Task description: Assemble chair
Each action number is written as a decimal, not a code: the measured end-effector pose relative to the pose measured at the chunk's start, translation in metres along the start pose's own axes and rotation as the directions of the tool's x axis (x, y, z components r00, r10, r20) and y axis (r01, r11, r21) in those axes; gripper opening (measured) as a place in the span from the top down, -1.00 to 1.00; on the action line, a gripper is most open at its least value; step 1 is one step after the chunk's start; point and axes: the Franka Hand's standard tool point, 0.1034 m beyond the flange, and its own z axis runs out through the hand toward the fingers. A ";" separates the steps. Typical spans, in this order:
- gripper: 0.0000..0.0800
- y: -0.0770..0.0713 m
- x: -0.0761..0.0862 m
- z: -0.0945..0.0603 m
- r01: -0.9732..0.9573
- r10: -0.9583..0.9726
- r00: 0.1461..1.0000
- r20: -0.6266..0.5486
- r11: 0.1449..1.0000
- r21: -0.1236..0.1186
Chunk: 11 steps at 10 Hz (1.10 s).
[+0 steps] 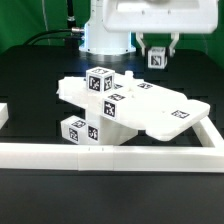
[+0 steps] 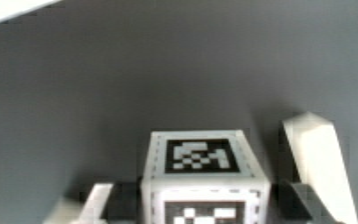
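Note:
A partly joined chair [image 1: 125, 105] lies in the middle of the black table: flat white panels with blocky tagged pieces stacked at the exterior view's left. Behind it, toward the exterior view's right, my gripper [image 1: 157, 54] hangs in the air, shut on a small white tagged block [image 1: 156, 61]. In the wrist view the same block [image 2: 208, 155] sits between the two fingers [image 2: 311, 160], showing two tagged faces, with bare dark table beyond it. My gripper [image 2: 202, 206] holds it by its sides.
A long white border rail [image 1: 110, 155] runs along the table's front and turns back at the exterior view's right [image 1: 207, 128]. A short piece of rail [image 1: 4, 115] shows at the left edge. The arm's white base [image 1: 105, 35] stands at the back.

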 end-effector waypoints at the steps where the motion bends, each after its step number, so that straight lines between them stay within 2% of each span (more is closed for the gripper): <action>1: 0.29 -0.005 0.024 -0.008 0.026 -0.026 1.000 0.013 1.000 -0.007; 4: 0.29 -0.003 0.024 -0.002 0.025 -0.025 1.000 0.003 1.000 -0.010; 5: 0.29 0.006 0.035 0.007 0.106 -0.107 0.993 -0.057 0.994 -0.017; 6: 0.29 0.013 0.044 0.001 0.163 -0.165 0.985 -0.049 0.986 -0.034; 7: 0.29 0.019 0.066 -0.011 0.213 -0.214 0.976 -0.047 0.976 -0.036; 8: 0.29 0.026 0.081 -0.011 0.219 -0.222 0.973 -0.059 0.975 -0.043; 11: 0.29 0.024 0.080 -0.011 0.211 -0.214 0.975 -0.061 0.976 -0.043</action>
